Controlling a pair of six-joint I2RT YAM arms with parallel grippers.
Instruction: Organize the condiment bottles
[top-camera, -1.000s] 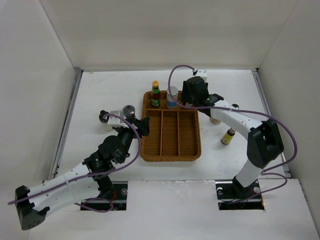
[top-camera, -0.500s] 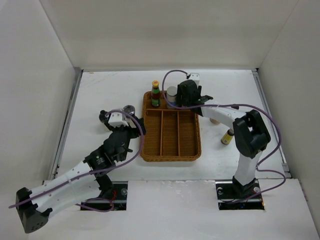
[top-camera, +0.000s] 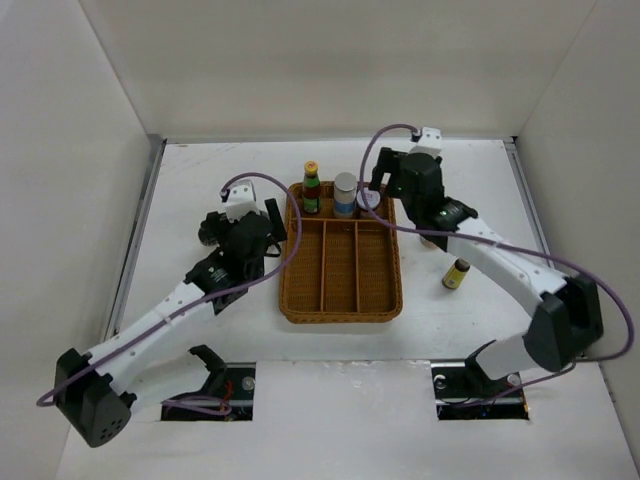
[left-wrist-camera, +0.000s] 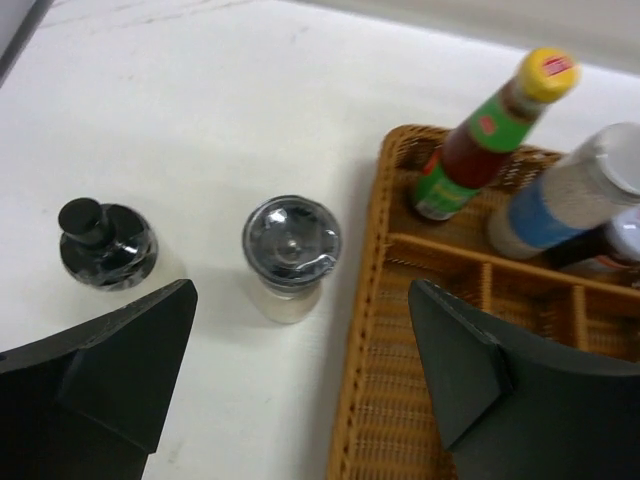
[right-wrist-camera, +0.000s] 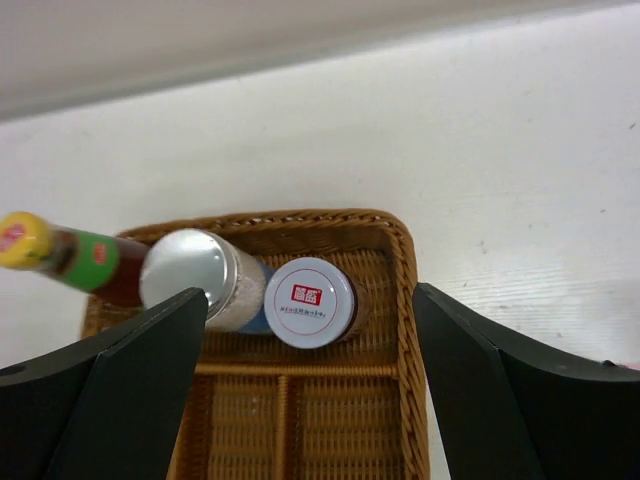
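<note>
Seven condiment bottles in all. Three stand together just ahead of the right gripper (right-wrist-camera: 310, 295): sauce bottle (right-wrist-camera: 70, 255), blue-banded shaker (right-wrist-camera: 190, 270), white-lidded jar (right-wrist-camera: 310, 302). Two shakers stand ahead of the left gripper (left-wrist-camera: 300, 295): knobbed shaker (left-wrist-camera: 105, 245), flat-lidded shaker (left-wrist-camera: 291, 245). Two bottles stand behind the right gripper. One wicker tray (top-camera: 322, 270).

White-lid jar (left-wrist-camera: 622, 235) cut by left wrist view's R edge, yellow-cap bottle (right-wrist-camera: 85, 258) by right wrist view's L edge.

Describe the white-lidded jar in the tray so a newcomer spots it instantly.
The brown wicker tray sits mid-table; its far compartment holds three bottles in a row. The jar is the rightmost. Unlike the silver-capped bottle and yellow-capped bottle, it has a flat white lid with a red logo.
</note>
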